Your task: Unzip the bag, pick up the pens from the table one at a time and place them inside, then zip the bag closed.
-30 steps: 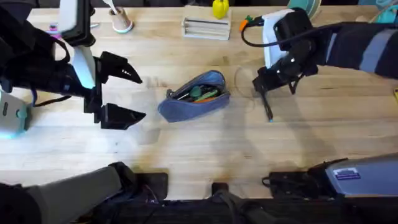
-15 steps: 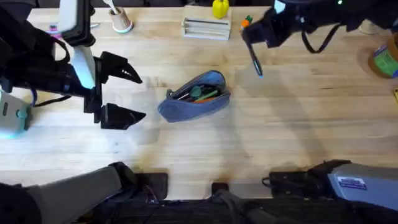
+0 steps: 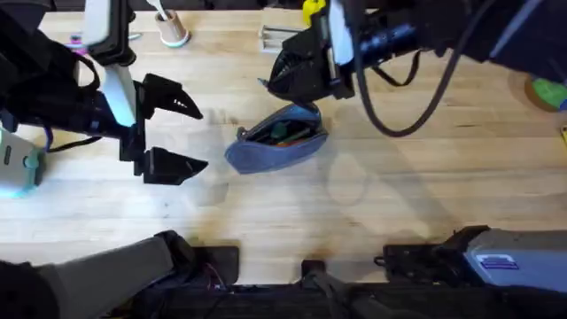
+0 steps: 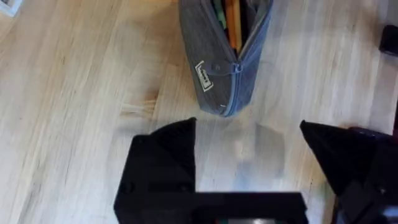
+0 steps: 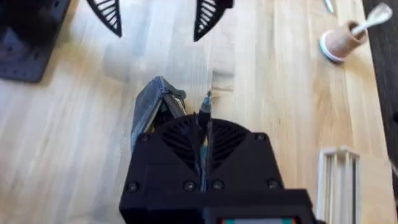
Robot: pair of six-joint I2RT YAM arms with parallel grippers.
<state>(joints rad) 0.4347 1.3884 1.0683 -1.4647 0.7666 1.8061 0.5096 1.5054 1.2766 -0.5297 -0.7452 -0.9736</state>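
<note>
The blue-grey bag (image 3: 276,140) lies unzipped at the middle of the table (image 3: 372,204), with green and orange items showing inside. In the left wrist view the bag (image 4: 214,68) gapes open just beyond my left gripper (image 4: 249,149). That left gripper (image 3: 190,133) is open and holds nothing, a little left of the bag. My right gripper (image 3: 282,81) hovers over the bag's far side. In the right wrist view the right gripper (image 5: 204,127) is shut on a slim black pen (image 5: 206,102), whose tip points out to the left, past the bag (image 5: 152,112).
A wooden cup with a spoon (image 3: 173,31), a slatted wooden rack (image 3: 285,37) and a yellow object (image 3: 313,11) stand along the table's back edge. A teal device (image 3: 18,164) sits at the far left. A green-topped item (image 3: 549,89) is at the far right.
My right arm lifted the pen off the table at the right and swung it left, to above the open bag. The left arm and the bag stayed put.
</note>
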